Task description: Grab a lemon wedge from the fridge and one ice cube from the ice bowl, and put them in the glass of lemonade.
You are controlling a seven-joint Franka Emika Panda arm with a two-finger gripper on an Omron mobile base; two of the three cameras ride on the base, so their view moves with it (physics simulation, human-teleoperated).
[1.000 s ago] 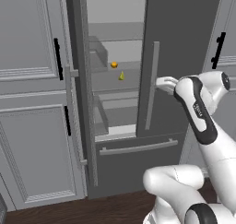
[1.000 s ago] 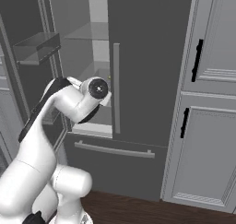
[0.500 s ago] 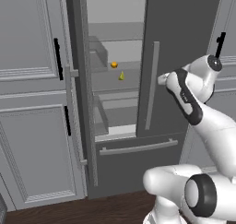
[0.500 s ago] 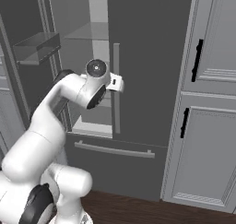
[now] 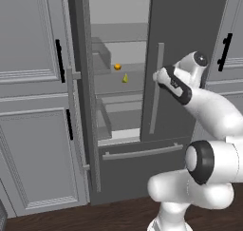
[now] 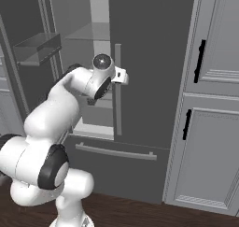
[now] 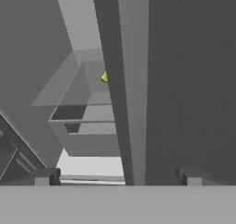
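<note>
Lemon wedge on fridge shelf, claw open

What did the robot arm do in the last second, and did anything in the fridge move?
The arm shifted its gripper slightly left, at the handle of the fridge's closed right door. Its jaws stayed wide open, one finger each side of the door's edge, gripping nothing. The left door stayed open, and the lemon wedge and small orange item stayed on their shelf.

White arm, dark joints
</note>
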